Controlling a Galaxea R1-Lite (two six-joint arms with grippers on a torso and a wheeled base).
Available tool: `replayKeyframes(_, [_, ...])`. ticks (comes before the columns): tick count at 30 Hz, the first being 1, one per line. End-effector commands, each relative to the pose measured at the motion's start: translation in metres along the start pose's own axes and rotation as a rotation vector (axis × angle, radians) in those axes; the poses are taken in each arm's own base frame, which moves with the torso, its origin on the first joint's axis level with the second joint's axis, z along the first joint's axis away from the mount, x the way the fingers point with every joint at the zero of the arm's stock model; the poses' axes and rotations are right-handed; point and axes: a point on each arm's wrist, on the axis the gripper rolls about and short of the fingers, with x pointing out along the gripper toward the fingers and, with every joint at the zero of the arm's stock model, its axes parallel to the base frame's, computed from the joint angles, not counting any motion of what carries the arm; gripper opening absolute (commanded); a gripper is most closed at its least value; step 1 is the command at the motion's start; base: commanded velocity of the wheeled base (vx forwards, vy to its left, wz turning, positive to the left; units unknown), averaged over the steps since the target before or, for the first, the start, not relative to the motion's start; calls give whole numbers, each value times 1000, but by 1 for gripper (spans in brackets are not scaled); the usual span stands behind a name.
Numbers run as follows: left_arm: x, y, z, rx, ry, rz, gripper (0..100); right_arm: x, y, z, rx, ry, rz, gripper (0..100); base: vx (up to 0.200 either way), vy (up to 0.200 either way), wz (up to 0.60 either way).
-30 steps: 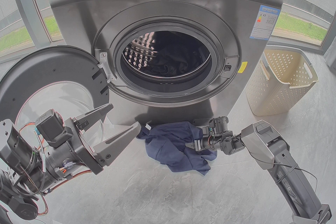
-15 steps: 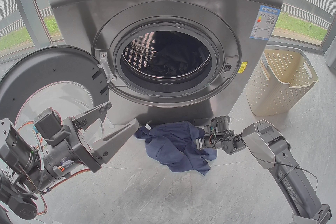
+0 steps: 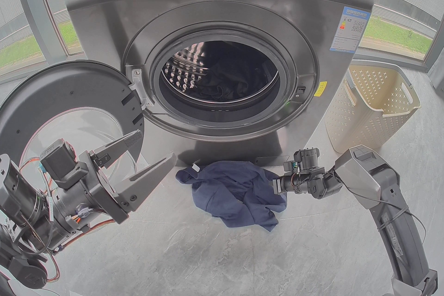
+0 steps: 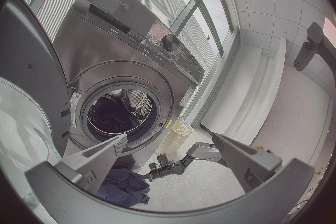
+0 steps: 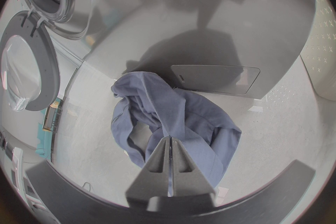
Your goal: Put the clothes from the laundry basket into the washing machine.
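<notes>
The washer (image 3: 222,10) stood open mid-frame, the basket (image 3: 360,126) right, the shirt (image 3: 236,193) on the floor (image 3: 208,255) below. The left claw (image 3: 156,148) gaped; the right claw (image 3: 276,184) was clenched at the shirt's edge. We feared so thin a pinch would slip in lifting.

A: Port clear?

B: Drum opening (image 3: 219,75) is unobstructed in front. Door (image 3: 60,98) stands wide open on the robot's left, off the opening. Dark clothes (image 3: 226,79) lie low at the back of the drum, with room above them.

A: Left side?

B: Left gripper (image 3: 155,148), fingers spread wide, hangs close in front of the door glass. There's bare floor between it and the blue garment (image 3: 236,193).

A: Floor below the port?

B: The garment sprawls against the washing machine (image 3: 101,33) base, under the opening. Right gripper (image 3: 276,185) sits at its right edge with fingers pressed together. It looks like a fold is pinched, but that's hard to tell. Laundry basket (image 3: 370,112) stands beside the machine on the right, well apart from the opening.
</notes>
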Motion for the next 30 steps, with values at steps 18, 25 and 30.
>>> replayKeyframes(18, [1, 0, -2, -3, 7, -4, 100, -38, -3, 8, -25, -63, 28, 0, 0, 0, 0])
replayKeyframes(25, [1, 0, -5, -7, 23, -1, 100, -20, 9, 24, -68, -122, 57, 100, 0, 0, 0])
replayKeyframes(30, [2, 1, -6, -9, 27, 1, 100, -9, 12, 26, -63, -79, 69, 100, 0, 0, 0])
